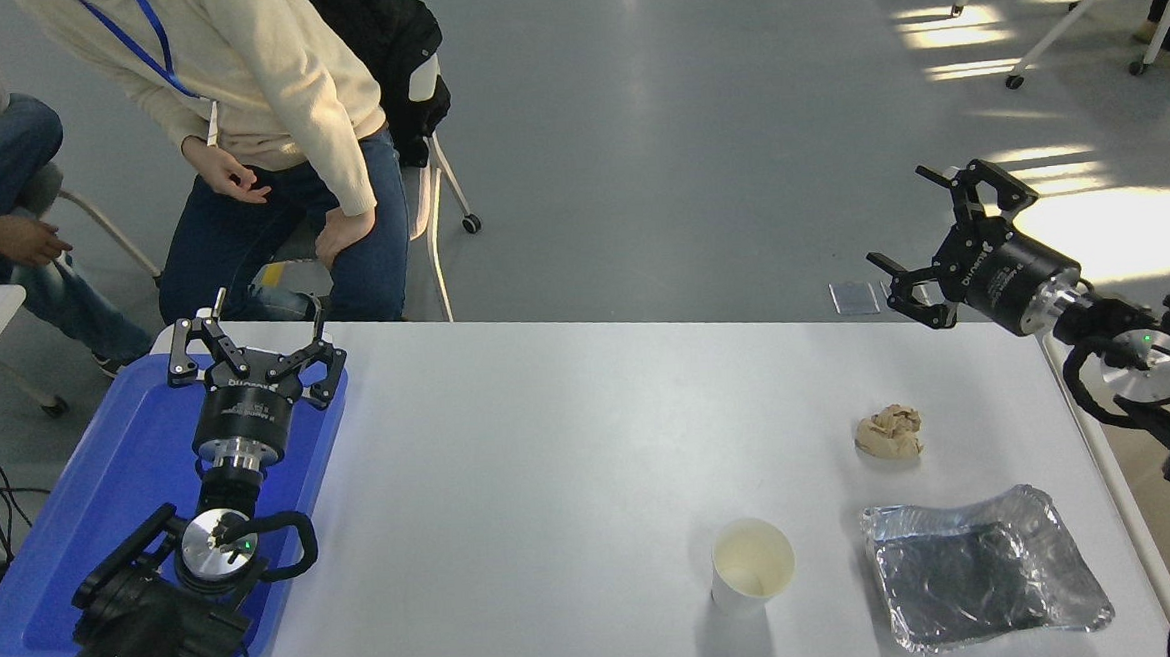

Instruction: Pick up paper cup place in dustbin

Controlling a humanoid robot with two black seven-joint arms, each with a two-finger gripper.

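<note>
Pre-grasp: right gripper (931, 240) spread wide, empty, high at far edge, well apart from cup (752, 565). Next: descend, straddle cup. Bin partly seen.

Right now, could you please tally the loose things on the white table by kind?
Paper cup: 1
Crumpled paper ball: 1
Foil tray: 1
Blue tray: 1
Total: 4

Matt paper cup (752, 566); crinkled shiny foil tray (988, 570); glossy blue plastic tray (122, 483).
</note>
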